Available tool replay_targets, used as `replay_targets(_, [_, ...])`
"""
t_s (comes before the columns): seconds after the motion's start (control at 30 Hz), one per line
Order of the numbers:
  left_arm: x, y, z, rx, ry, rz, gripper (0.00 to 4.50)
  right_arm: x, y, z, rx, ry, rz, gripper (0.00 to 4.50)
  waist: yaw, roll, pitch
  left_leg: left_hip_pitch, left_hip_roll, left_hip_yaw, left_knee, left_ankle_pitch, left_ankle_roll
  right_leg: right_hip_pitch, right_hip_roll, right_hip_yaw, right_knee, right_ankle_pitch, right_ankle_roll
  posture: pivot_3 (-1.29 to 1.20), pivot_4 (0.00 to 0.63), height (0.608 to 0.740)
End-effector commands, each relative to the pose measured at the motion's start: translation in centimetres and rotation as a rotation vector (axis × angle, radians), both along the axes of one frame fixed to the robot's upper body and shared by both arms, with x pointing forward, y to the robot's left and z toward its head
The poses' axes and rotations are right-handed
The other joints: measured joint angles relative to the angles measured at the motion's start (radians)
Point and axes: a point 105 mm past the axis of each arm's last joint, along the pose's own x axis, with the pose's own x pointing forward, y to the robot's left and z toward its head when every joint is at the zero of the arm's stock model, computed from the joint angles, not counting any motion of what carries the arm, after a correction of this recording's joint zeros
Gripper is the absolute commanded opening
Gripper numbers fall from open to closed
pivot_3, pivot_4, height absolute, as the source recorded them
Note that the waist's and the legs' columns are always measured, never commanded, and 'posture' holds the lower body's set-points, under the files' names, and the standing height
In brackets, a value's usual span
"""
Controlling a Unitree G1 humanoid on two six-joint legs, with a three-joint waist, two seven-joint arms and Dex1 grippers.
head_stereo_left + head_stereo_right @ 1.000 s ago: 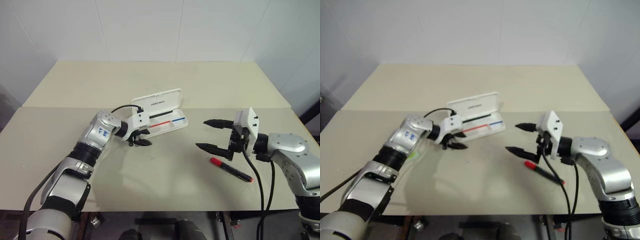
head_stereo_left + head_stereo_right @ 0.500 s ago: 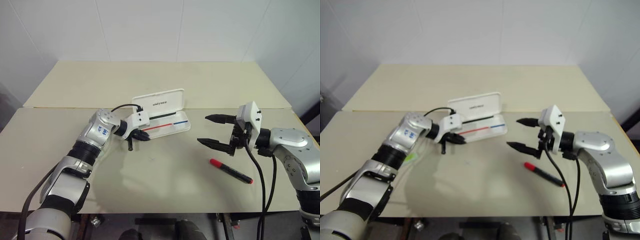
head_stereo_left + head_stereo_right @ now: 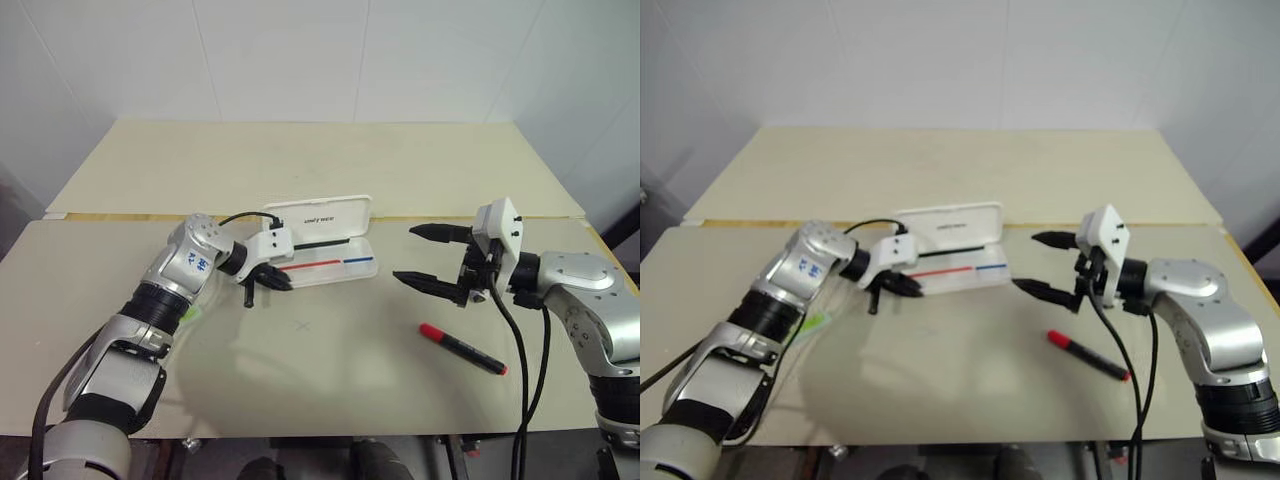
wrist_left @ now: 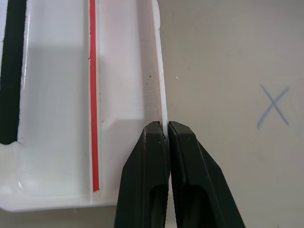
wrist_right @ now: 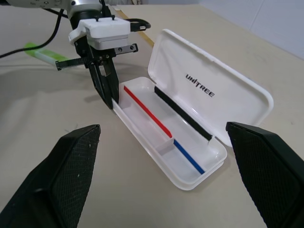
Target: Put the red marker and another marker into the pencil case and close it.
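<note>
The white pencil case (image 3: 338,272) lies open mid-table, lid (image 3: 320,214) raised at the back, with red and blue stripes inside. My left gripper (image 3: 280,283) is shut on the case's front wall near its left end; the left wrist view shows both fingers (image 4: 147,166) pinching the thin rim (image 4: 159,90). The red marker (image 3: 462,348) lies flat on the table at the right. My right gripper (image 3: 405,253) hangs open and empty above the table, between the case and the red marker. The lime-green marker (image 5: 40,53) lies beside my left forearm, partly hidden by it.
A blue X mark (image 3: 304,325) is drawn on the table in front of the case. A black cable (image 3: 240,215) loops from my left wrist. The table's seam (image 3: 100,215) runs across behind the case.
My left gripper has shut on the case's front wall. The case has since swung with it to lie more level across the table and a little nearer.
</note>
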Motion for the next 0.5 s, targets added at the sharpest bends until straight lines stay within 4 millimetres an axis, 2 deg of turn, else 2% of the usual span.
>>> replay_targets(0.03, [-0.8,-0.7,1.9,-0.032,-0.062,-0.055,0.01,0.0,0.1,0.8,0.013,-0.043,-0.002,4.50,0.004,0.000,0.000,0.000,0.000,0.000,0.000,0.000,0.000,0.000,0.000,0.000,0.000,0.000,0.000,0.00,0.150,0.740])
replay_targets(0.27, [-4.5,-2.0,2.6,-0.039,-0.025,-0.167,0.01,-0.1,0.0,0.7,0.011,-0.033,0.000,4.50,0.005,0.000,0.000,-0.001,0.001,0.000,0.000,0.000,-0.001,0.000,-0.001,0.000,0.001,0.000,0.000,0.00,0.150,0.740])
replay_targets(0.5, [-6.5,-2.1,1.6,-0.015,0.013,-0.173,0.01,-0.5,0.1,0.6,0.010,-0.014,0.009,4.50,0.004,0.000,0.000,0.000,0.001,0.000,0.000,0.000,0.001,0.000,-0.001,0.000,0.000,0.000,0.000,0.00,0.150,0.740])
